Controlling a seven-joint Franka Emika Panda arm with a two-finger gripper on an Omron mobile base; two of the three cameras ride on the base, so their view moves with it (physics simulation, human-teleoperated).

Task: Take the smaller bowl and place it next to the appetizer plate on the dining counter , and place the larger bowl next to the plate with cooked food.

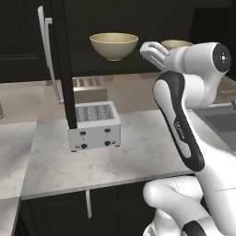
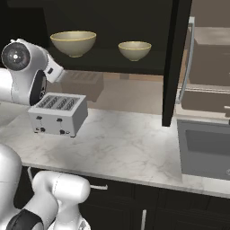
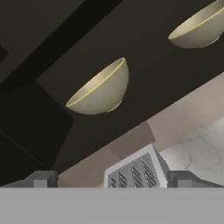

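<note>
Two beige bowls with gold rims stand on a dark shelf inside an open upper cabinet. The larger bowl (image 1: 114,45) (image 2: 73,42) (image 3: 100,89) is on the left, and the smaller bowl (image 2: 134,50) (image 3: 197,30) is to its right, partly hidden behind my arm in the left base view (image 1: 176,44). My gripper (image 1: 151,50) (image 3: 113,179) is raised in front of the shelf, between the bowls and short of them. It is open with nothing between its fingers. The appetizer plate, the plate with cooked food and the dining counter are out of view.
A silver toaster (image 1: 94,125) (image 2: 58,113) (image 3: 135,173) stands on the marble counter (image 1: 138,156) below the larger bowl. The open cabinet door (image 1: 48,55) (image 2: 177,63) juts toward me, with a dark upright beside it. A sink (image 2: 206,148) lies at the right.
</note>
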